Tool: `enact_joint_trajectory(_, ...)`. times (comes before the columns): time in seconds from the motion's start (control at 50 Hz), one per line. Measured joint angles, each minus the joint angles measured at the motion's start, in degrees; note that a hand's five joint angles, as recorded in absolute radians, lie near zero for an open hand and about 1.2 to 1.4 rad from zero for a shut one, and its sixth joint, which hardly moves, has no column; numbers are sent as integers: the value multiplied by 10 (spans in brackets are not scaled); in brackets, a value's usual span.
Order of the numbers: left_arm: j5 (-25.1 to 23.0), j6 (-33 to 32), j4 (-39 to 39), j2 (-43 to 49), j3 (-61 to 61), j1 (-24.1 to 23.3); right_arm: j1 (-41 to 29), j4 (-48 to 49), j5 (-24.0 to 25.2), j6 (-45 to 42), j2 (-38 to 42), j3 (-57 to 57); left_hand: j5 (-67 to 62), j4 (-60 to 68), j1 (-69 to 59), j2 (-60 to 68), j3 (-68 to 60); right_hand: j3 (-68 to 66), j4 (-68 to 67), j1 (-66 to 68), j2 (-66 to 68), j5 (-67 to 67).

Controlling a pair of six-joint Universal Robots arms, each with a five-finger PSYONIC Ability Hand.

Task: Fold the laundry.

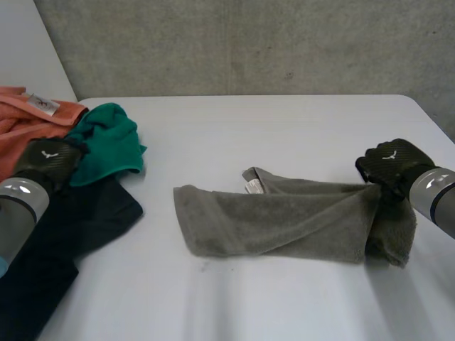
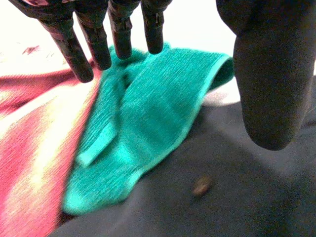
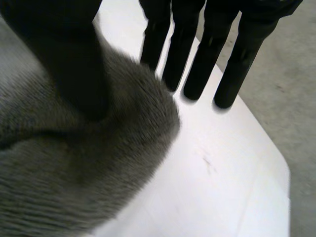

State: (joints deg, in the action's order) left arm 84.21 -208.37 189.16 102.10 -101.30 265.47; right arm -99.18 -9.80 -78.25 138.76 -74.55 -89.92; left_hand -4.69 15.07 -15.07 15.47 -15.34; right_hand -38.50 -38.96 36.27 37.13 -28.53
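Fold starting: right hand (image 1: 389,163) is holding up the towel (image 1: 284,220) end; left hand (image 1: 48,158) is hovering unclenched; pinching likely follows

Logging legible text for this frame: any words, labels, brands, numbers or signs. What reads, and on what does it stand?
No text here can be read.
white tag on the orange cloth: dark print, too small to read.
small tag on the grey towel: too small to read.
left hand and right hand: a white mark on the back of each, a shape without letters.
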Motion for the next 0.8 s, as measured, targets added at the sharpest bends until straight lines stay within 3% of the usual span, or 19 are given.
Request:
enact_joint_trajectory(0.02, -8, 10, -9, -7, -1, -7, -1, -2, 3, 2, 0, 0, 2, -2, 0, -2, 2, 47, 47, -48, -49, 61)
enact_joint_trajectory(0.04, -18, 22, -21, -16, -2, -18, -6, -7, 14, 10, 0, 1, 2, -2, 0, -2, 2, 180, 182, -175, -180, 191)
enact_joint_trajectory(0.12, -45, 59, -58, -33, -3, -63, -19, -12, 40, 43, -4, 7, 0, 0, -2, -1, 0, 270, 274, -239, -257, 262)
enact_joint_trajectory(0.3, -70, 116, -101, -16, 11, -194, -5, -34, 70, 100, -45, 39, -80, 74, -73, 68, -70, 271, 275, -239, -257, 262)
enact_joint_trajectory(0.42, -63, 116, -93, 57, 57, -274, 34, -110, 72, 25, -52, 47, -123, 117, -118, 112, -114, 271, 276, -239, -257, 262)
enact_joint_trajectory(0.6, -31, 96, -88, 170, 142, -332, 82, -147, 74, -96, -25, 26, -188, 186, -186, 179, -180, 271, 276, -239, -257, 262)
enact_joint_trajectory(0.7, -12, 79, -91, 215, 172, -349, 104, -130, 90, -102, -1, 17, -191, 187, -186, 181, -183, 245, 249, -222, -234, 240)
enact_joint_trajectory(0.76, 10, 59, -91, 243, 191, -356, 117, -116, 120, -86, 24, 13, -206, 203, -205, 197, -198, 164, 170, -139, -149, 162)
enact_joint_trajectory(0.8, 26, 48, -89, 254, 202, -358, 122, -110, 139, -69, 37, 12, -294, 293, -304, 295, -295, 88, 93, -65, -75, 87)
